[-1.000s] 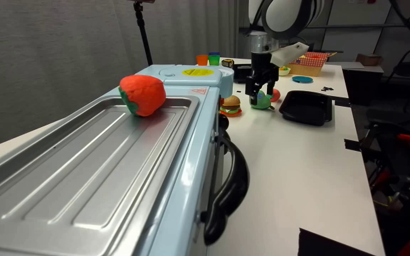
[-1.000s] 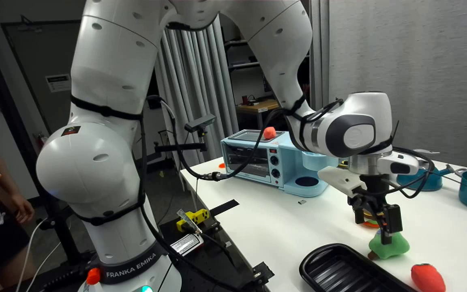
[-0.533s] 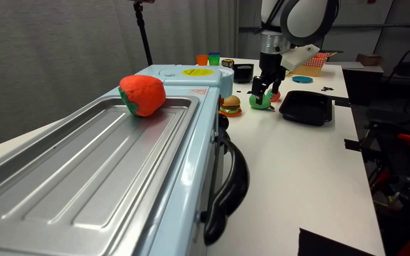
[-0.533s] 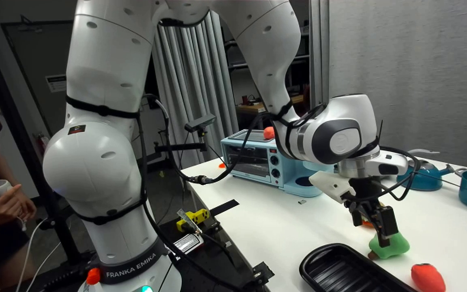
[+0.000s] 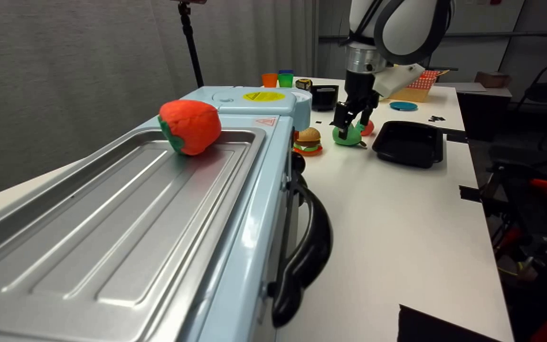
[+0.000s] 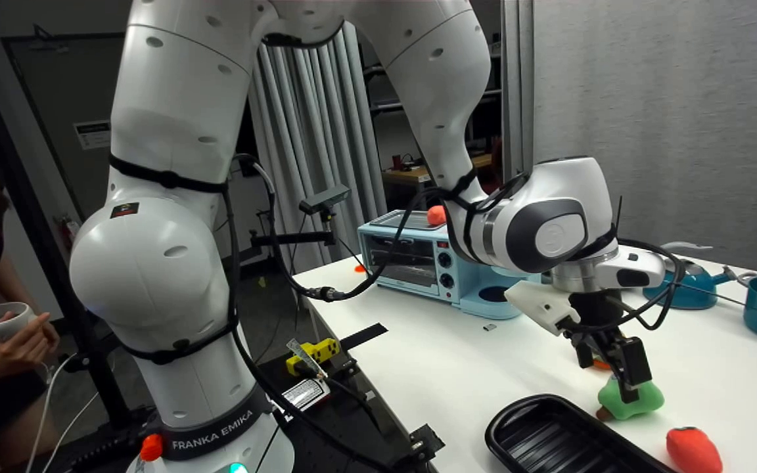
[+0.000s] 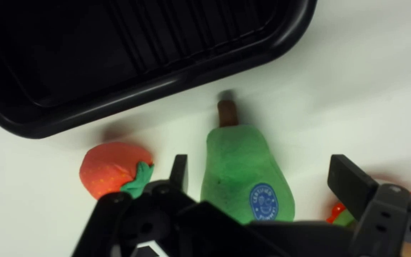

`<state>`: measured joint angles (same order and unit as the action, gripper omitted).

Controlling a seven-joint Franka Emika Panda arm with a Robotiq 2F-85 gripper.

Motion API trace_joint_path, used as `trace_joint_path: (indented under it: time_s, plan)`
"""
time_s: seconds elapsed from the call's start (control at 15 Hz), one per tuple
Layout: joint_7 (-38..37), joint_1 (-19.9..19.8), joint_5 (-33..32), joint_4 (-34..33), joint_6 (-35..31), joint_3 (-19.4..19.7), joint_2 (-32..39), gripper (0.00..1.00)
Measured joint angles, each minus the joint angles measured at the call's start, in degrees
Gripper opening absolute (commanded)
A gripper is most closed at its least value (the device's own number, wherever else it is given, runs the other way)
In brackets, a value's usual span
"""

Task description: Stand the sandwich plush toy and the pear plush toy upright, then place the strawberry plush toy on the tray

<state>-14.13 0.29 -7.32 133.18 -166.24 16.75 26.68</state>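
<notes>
1. Tool (image 7: 264,175): fingers apart; pear (image 7: 237,160) lies between them in wrist view.
2. Wider gap toward the sandwich (image 5: 308,137), beyond one finger; strawberry (image 7: 107,167) beyond the other.
3. Edge of tray (image 7: 170,82) ahead, across desk (image 7: 191,110).

In the wrist view, the green pear-shaped plush toy (image 7: 239,164) bears a blue oval patch (image 7: 264,202) reading, so far as soft focus allows, CERTIFIED YUMMY! In an exterior view, FRANKA EMIKA stands in pale capitals on the dark curved band (image 6: 213,432) of the white robot arm (image 6: 155,279). In an exterior view, the light-blue boxy oven (image 5: 259,199) carries a red triangular sign (image 5: 267,122) and yellow oval label (image 5: 264,96), both illegible.
</notes>
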Motion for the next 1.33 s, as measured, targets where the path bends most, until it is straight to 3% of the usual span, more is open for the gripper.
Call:
trace_joint_path:
  time_s: [0.4,0.53,0.67,1.07,1.33]
  plan:
    - [0.4,-0.6,0.7,-0.8,0.0,-0.6,1.7,0.98]
    - [0.8,-1.0,1.1,-1.7,0.0,-0.9,2.5,0.73]
    - [1.2,-1.6,1.4,-2.8,0.0,-1.2,3.3,0.64]
    - [2.9,-3.7,2.9,-5.0,0.0,-2.5,4.4,0.18]
    - [2.9,-3.9,2.8,-5.7,0.8,-2.0,4.4,0.02]
